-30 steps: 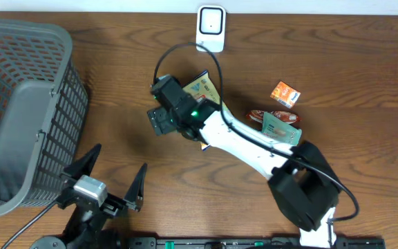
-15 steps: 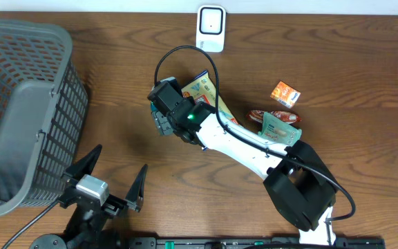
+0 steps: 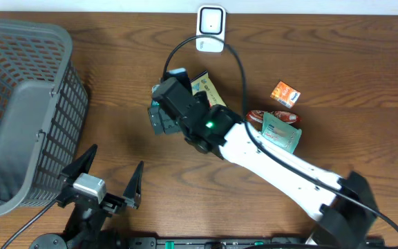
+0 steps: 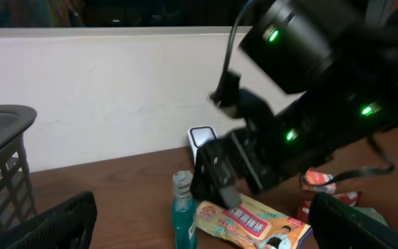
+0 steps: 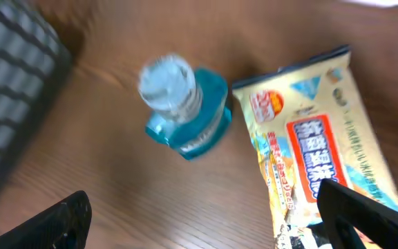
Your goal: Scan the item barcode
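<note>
A teal bottle (image 5: 185, 104) with a clear cap stands upright on the wooden table, free of any grip. In the overhead view the bottle (image 3: 177, 72) is below and to the left of the white scanner (image 3: 211, 28). A yellow snack packet (image 5: 316, 159) lies flat right beside it. My right gripper (image 5: 209, 221) hovers open above bare wood, short of the bottle, with nothing between its fingers. From overhead the right gripper (image 3: 162, 112) is at the table's centre. My left gripper (image 4: 206, 232) is open and empty near the front edge, facing the bottle (image 4: 183, 214) and packet (image 4: 254, 221).
A grey mesh basket (image 3: 19, 111) fills the left side. An orange box (image 3: 285, 93), a red packet (image 3: 258, 116) and a teal pouch (image 3: 282, 131) lie at centre right. The right arm (image 3: 275, 162) stretches diagonally over the table.
My right gripper's jaws have widened fully. The right arm has shifted and risen higher over the table, and the teal bottle now shows standing free beyond the gripper. The left arm has not moved.
</note>
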You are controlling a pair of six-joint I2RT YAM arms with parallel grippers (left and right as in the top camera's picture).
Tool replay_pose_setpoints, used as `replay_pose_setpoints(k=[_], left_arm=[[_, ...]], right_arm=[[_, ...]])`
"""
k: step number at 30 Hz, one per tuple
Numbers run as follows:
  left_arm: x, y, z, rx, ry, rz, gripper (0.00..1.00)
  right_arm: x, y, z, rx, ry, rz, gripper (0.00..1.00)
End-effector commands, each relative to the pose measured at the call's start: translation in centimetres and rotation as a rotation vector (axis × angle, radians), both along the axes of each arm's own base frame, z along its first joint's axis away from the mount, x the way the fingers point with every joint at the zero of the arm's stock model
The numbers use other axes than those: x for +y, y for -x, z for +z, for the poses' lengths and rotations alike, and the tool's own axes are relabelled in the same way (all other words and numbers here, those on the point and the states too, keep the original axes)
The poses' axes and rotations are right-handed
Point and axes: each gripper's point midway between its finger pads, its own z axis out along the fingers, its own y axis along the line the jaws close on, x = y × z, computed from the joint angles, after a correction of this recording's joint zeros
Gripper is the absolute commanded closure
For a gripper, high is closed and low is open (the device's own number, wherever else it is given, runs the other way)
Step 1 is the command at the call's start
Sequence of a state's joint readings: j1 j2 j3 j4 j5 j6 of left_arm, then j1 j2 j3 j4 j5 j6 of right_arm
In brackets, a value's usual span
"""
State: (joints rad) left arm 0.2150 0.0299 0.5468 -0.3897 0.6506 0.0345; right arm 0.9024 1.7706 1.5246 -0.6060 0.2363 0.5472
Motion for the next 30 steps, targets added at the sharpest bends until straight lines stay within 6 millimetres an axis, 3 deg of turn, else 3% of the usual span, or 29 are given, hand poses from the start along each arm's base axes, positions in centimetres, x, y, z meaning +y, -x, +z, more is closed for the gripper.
replay_pose_setpoints(k=[1, 5, 13, 17, 23, 30], left_arm=[[0.4, 0.3, 0.8, -0.029, -0.014, 0.03, 0.02], [1.6, -0.8, -0.5, 0.003, 0.001, 0.105, 0.02], [1.2, -2.8, -4.2, 0.056, 0.002, 0.081, 0.02], [1.3, -3.6, -5.7, 0.073, 0.002, 0.08, 0.02], [1.3, -3.7, -6.1, 0.08, 0.002, 0.081, 0.02], [1.3, -3.7, -6.2, 0.084, 0.002, 0.081, 0.02]], right_arm=[[-0.6, -0.6, -0.5, 0.007, -0.024, -0.129, 0.01], [0.1, -1.2, -0.5, 0.024, -0.107, -0.201, 0.01], [2.8, -3.0, 1.0, -0.044, -0.253, -0.214, 0.01], [3.6, -3.4, -0.5, -0.065, -0.242, -0.244, 0.01], [3.8, -4.1, -3.2, -0.146, -0.172, -0.329, 0.01], [2.8, -5.1, -3.7, -0.288, -0.106, -0.446, 0.01]])
